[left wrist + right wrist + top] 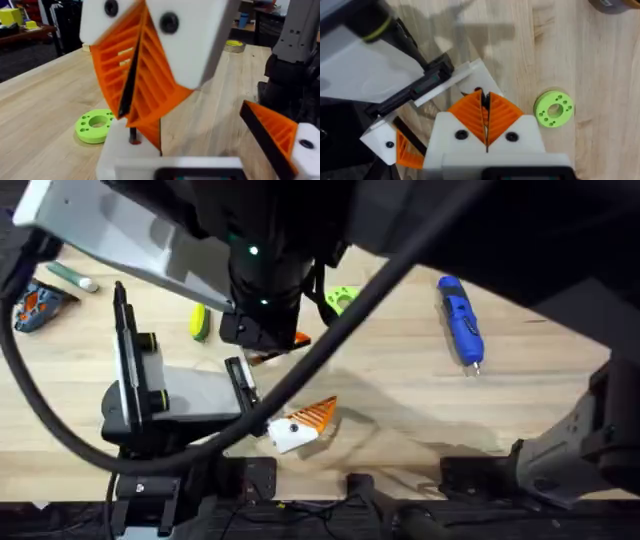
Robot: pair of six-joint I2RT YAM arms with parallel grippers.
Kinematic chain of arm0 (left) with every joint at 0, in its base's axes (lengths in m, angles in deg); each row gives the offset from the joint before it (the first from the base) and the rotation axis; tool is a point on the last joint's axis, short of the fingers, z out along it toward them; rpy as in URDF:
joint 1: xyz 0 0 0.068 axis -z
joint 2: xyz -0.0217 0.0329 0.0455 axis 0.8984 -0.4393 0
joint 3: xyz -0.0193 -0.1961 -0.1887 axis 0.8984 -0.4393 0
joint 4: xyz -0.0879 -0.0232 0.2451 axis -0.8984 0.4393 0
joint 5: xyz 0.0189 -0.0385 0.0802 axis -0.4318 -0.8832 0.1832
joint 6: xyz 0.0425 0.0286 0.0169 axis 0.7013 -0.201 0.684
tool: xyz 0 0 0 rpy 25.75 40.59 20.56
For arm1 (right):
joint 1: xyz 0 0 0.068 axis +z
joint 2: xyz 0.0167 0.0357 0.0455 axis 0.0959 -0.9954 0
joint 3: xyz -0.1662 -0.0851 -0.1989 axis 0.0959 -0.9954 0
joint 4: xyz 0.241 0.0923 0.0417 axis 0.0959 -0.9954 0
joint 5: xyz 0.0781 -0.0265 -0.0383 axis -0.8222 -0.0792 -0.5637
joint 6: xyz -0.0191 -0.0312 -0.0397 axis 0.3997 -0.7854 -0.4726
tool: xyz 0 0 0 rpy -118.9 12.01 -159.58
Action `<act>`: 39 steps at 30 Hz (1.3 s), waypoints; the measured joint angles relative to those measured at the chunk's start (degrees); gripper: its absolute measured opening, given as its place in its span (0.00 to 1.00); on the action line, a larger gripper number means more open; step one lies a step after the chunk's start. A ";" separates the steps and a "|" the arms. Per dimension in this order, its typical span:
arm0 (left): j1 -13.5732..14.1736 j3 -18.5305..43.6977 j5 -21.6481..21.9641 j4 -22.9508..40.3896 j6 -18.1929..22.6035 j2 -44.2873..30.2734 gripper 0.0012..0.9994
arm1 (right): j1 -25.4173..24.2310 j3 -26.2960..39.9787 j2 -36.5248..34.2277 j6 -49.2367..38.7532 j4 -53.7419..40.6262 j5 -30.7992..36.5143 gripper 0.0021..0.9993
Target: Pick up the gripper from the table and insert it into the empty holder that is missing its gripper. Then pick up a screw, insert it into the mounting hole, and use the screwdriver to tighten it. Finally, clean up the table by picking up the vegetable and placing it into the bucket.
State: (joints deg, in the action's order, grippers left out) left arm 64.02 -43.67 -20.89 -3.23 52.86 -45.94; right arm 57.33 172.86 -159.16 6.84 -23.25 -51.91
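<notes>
Orange-padded right gripper (485, 97) clamped on a thin dark piece (132, 134), tips touching the white holder (470, 75). Left gripper (200, 140) spread wide at the holder. Near the holder a green disc (553, 108); well apart, the blue screwdriver (460, 320).

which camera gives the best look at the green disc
The right wrist view: the green disc lies whole, seen from above, holes clear. The left wrist shows it side-on; overhead, it is partly hidden by an arm.

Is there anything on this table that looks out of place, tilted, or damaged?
Nothing looks spilled or broken. A few things lie loose on the table. The screwdriver lies flat and apart from the other things.
</notes>
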 joint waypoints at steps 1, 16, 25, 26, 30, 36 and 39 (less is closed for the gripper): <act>0.00 0.00 0.00 -0.02 0.00 0.00 0.99 | 0.00 0.00 0.00 0.00 0.02 0.02 0.00; 0.00 0.00 -0.02 0.00 0.00 0.02 0.99 | 0.00 0.00 0.02 0.02 0.02 -0.02 0.00; 0.00 0.00 -0.02 -0.01 0.04 0.00 0.99 | 0.00 0.00 0.02 0.07 0.02 -1.77 0.00; 0.00 0.00 -0.02 -0.02 0.04 0.02 0.99 | 0.00 0.00 0.02 0.11 0.02 -1.81 0.00; 0.00 0.00 -0.02 0.00 0.07 0.02 0.99 | 0.00 0.00 0.02 0.22 0.02 -1.99 0.00; 0.00 0.00 -0.02 -0.02 0.17 0.02 0.99 | 0.00 0.00 0.02 0.22 0.22 -1.97 0.00; 0.00 0.00 -0.02 -0.02 0.20 0.00 0.99 | 0.00 0.00 0.02 0.22 1.00 -1.88 0.00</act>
State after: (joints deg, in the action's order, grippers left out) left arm 64.02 -43.67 -20.91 -3.25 53.06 -45.94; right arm 57.33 172.86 -159.14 7.06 -22.25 -53.80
